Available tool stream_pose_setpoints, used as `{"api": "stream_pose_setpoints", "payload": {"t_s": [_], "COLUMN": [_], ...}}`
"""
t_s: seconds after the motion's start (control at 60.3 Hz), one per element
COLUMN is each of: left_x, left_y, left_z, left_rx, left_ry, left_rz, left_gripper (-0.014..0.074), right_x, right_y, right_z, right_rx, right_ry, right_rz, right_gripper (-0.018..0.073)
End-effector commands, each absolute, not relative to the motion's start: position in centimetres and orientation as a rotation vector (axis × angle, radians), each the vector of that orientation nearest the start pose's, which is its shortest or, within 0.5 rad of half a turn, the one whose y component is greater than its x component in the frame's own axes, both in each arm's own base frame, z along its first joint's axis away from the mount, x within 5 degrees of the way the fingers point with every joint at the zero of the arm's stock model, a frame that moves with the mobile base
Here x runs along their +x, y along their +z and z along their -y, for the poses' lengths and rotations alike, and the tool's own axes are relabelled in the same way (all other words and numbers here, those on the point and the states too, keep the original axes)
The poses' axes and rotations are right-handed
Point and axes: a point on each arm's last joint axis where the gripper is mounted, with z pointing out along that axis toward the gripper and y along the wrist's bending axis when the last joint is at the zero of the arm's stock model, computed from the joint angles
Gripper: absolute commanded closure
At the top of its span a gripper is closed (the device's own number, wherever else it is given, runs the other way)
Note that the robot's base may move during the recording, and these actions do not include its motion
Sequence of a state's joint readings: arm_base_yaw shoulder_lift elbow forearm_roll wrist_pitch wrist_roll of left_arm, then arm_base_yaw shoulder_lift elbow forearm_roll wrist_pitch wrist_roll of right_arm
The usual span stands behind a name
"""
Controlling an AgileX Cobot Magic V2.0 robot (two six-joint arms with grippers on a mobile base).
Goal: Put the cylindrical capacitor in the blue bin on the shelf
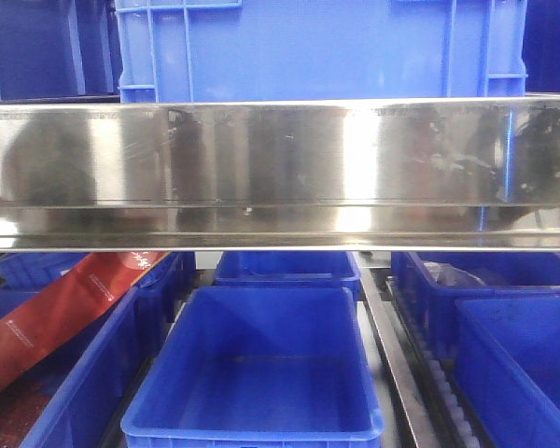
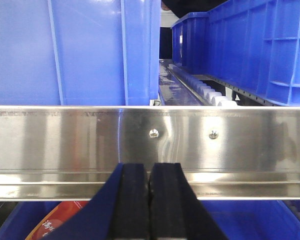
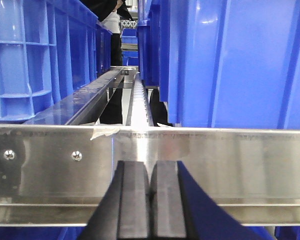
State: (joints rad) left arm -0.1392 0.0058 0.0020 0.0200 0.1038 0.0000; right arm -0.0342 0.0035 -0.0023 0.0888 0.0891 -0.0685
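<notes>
Facing the shelf point(image 1: 261, 168), I see its wide shiny front rail stretching across, a red packet point(image 1: 56, 313) in the lower left bin, then an open blue bin point(image 1: 261, 373) at centre below. My left gripper point(image 2: 149, 200) is pressed closed on nothing before the rail, and my right gripper point(image 3: 150, 200) is likewise clenched bare. I cannot find the capacitor in any view.

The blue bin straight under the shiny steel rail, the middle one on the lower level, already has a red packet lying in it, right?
Not quite. The middle blue bin under the steel rail looks empty in the front-facing view. The red packet lies in the bin to its left.
</notes>
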Motion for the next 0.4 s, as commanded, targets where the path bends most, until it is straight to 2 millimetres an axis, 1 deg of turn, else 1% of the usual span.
{"api": "stream_pose_setpoints", "payload": {"t_s": [0.0,0.381], "left_x": [5.60,5.60], "left_y": [20.56,20.56], "left_z": [0.75,0.75], "left_rx": [0.115,0.115], "left_ry": [-0.094,-0.094], "left_rz": [-1.563,-1.563], "left_gripper": [0.0707,0.0707], "right_x": [5.64,5.64], "right_y": [20.72,20.72], "right_z": [0.17,0.17], "right_rx": [0.036,0.036], "right_ry": [-0.017,-0.017], "right_rz": [-1.549,-1.549], "right_gripper": [0.0721,0.0721]}}
